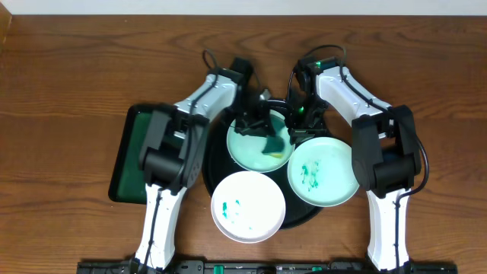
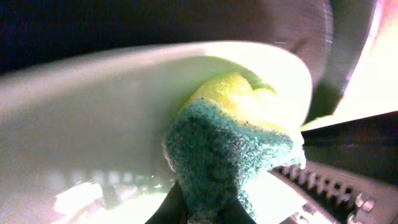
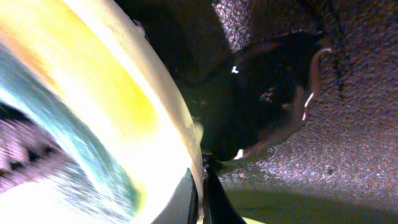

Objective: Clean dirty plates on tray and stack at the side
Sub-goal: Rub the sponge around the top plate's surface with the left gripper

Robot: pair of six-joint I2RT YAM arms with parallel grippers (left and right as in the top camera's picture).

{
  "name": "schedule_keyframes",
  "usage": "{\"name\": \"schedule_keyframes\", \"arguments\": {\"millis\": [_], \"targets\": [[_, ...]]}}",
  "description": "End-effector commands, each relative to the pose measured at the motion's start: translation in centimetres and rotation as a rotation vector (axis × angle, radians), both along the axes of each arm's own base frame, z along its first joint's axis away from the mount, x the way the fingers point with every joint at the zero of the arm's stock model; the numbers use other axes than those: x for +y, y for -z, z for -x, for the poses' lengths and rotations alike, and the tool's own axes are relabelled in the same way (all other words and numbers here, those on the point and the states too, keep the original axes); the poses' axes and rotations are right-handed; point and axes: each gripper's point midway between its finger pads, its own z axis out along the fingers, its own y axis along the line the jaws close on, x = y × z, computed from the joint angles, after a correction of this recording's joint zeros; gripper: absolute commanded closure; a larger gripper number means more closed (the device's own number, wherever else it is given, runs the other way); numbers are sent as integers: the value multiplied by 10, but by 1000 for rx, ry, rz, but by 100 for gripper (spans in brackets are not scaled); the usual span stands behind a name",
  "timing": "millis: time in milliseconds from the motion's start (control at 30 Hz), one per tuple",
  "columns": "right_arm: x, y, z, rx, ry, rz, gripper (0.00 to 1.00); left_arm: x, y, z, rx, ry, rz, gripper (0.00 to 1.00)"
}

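While the sponge (image 2: 230, 155) sits on the back plate (image 1: 245, 148), the job in hand looks like wiping that plate clean. To do it well, I think the left arm should press the sponge flat and rub in small rounds over the whole plate, right out to the rim. It should not push too hard, so the plate does not slip or tip. The right arm should hold the rim firm. Once the plate looks white, it can go off to the side, maybe by the green tray (image 1: 125, 167) on the left of the worktop (image 1: 68, 76).

The left pincer (image 2: 205, 210) is squeezed tight on the sponge. The rough green side faces the camera and the yellow side is behind. The sponge touches the inside of the back plate near its right edge. The right pincer (image 3: 200, 198) is pinched narrow on the rim of the same plate.

All three plates lie in the black tray (image 1: 298, 215), with the back plate at the far side. The front plate (image 1: 248, 205) has small teal specks, and the right plate (image 1: 323, 171) has bigger teal smears. No pincer touches those two. Nothing is stacked at the side yet.
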Motion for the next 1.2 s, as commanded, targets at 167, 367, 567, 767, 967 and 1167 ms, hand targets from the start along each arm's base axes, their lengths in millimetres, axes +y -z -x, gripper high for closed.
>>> {"name": "schedule_keyframes", "arguments": {"millis": [167, 367, 567, 767, 967, 1167], "targets": [[-21, 20, 5, 16, -24, 115, 99, 113, 54, -10, 0, -48, -444, 93], [-21, 20, 5, 14, -24, 114, 99, 140, 58, -11, -27, -31, -597, 93], [-21, 20, 4, 14, -23, 114, 99, 166, 49, -22, -81, -40, -751, 93], [-22, 20, 4, 14, -21, 114, 99, 188, 32, -34, -151, -41, -874, 93], [-22, 20, 4, 15, -21, 115, 99, 196, 30, -41, -188, -42, -927, 93], [-21, 20, 4, 14, -22, 115, 99, 190, 23, -61, -272, -81, -902, 93]]}}
